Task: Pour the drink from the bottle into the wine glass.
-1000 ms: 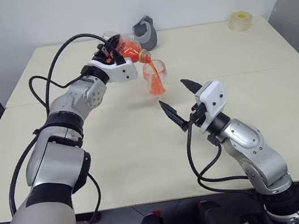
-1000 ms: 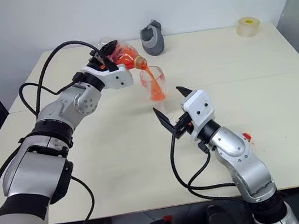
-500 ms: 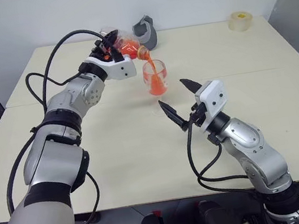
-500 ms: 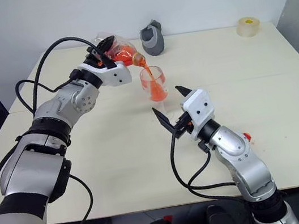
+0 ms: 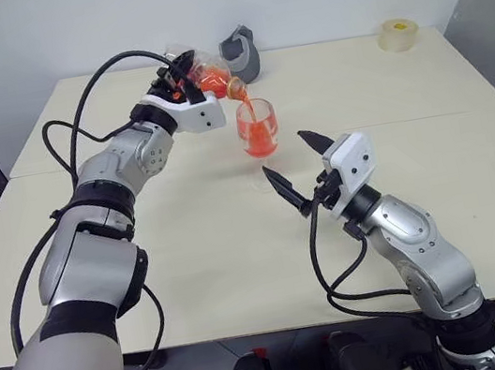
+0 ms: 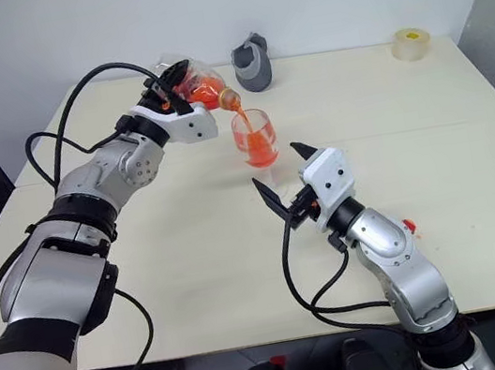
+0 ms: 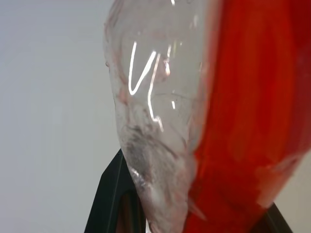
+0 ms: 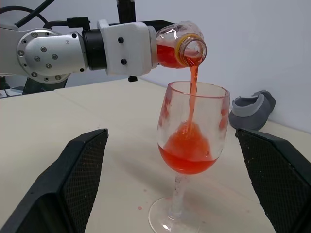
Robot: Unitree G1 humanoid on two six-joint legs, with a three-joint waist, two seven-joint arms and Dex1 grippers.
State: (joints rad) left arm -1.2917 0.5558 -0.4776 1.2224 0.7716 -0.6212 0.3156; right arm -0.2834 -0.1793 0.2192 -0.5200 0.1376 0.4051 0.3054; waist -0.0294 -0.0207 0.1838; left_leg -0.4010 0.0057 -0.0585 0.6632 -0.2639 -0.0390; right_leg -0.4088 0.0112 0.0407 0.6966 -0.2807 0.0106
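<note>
Above the glass (image 8: 193, 131), the left claw (image 5: 184, 80) is shut tight on the bottle (image 5: 209, 81). The bottle lies almost on its side. Its long way runs from the claw out toward the robot's right, and its open mouth tips down over the rim of the glass. A thin stream of red-orange drink (image 8: 192, 87) falls from the mouth into the bowl. More drink sits in the bottom of the bowl, and some is left in the bottle.

The glass stands straight up on the surface (image 5: 425, 108), near the middle. The right claw (image 5: 293, 170) hangs just in front of the glass, pointing at it. Its two black fingers are spread wide and hold nothing.

A grey thing (image 5: 241, 53) and a roll of tape (image 5: 398, 32) sit at the far edge.
</note>
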